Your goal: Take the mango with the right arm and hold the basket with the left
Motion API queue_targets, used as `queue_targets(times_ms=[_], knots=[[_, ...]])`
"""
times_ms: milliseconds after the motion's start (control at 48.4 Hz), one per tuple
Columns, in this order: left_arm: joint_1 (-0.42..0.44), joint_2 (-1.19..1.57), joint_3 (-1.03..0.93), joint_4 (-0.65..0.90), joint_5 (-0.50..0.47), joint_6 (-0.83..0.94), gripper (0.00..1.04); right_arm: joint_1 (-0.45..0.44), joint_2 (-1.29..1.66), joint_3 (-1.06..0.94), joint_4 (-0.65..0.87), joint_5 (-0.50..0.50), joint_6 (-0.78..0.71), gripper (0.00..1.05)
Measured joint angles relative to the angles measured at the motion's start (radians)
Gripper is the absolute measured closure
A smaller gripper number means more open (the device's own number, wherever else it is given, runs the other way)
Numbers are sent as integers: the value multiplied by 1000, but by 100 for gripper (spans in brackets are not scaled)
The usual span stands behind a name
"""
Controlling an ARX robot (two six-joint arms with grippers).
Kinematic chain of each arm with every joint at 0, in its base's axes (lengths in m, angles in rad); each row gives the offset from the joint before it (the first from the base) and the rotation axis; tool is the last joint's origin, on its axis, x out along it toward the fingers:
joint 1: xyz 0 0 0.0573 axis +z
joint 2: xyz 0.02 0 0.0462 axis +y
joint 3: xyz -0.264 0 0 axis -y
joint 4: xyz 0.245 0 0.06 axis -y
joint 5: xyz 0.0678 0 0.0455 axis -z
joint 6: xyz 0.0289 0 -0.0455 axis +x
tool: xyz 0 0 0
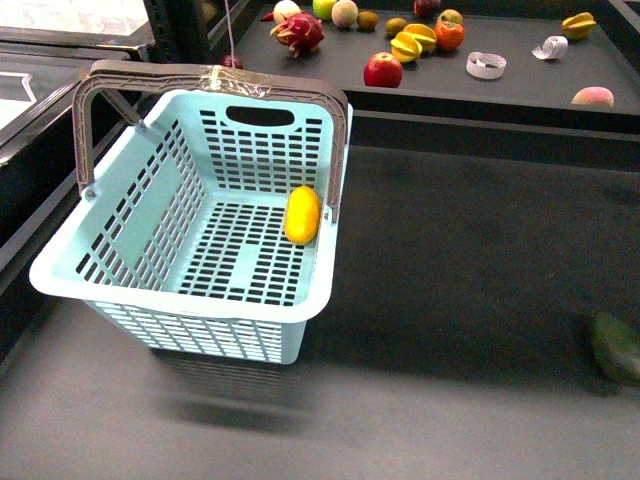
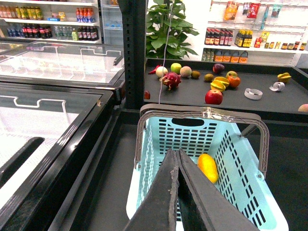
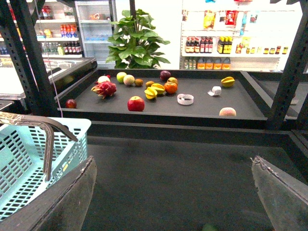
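The light-blue basket (image 1: 130,225) stands at the left of the dark table, both grey-brown handles (image 1: 215,78) raised, with clear tape on top. The yellow mango (image 1: 302,215) lies inside it on the slotted floor, against the right wall. Neither arm shows in the front view. In the left wrist view my left gripper (image 2: 176,151) is shut with nothing in it, over the basket's near rim (image 2: 240,178), and the mango (image 2: 208,167) lies to the right of its fingers. My right gripper (image 3: 173,161) is open and empty over bare table, the basket (image 3: 24,163) off to its side.
A dark green fruit (image 1: 615,345) lies at the table's right edge. The raised back shelf holds a red apple (image 1: 383,70), a dragon fruit (image 1: 300,33), starfruit (image 1: 413,42) and several other fruits. Glass-topped freezer cases (image 2: 48,96) stand to the left.
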Motion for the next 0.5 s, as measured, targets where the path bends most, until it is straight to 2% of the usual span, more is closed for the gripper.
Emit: queue_targets(times_ms=[455,496], knots=[[0,-148,0,-148,0,0,101,0,0,0,0,0,0,8],[0,-195,0,-206,0,0,101,0,0,0,0,0,0,8]])
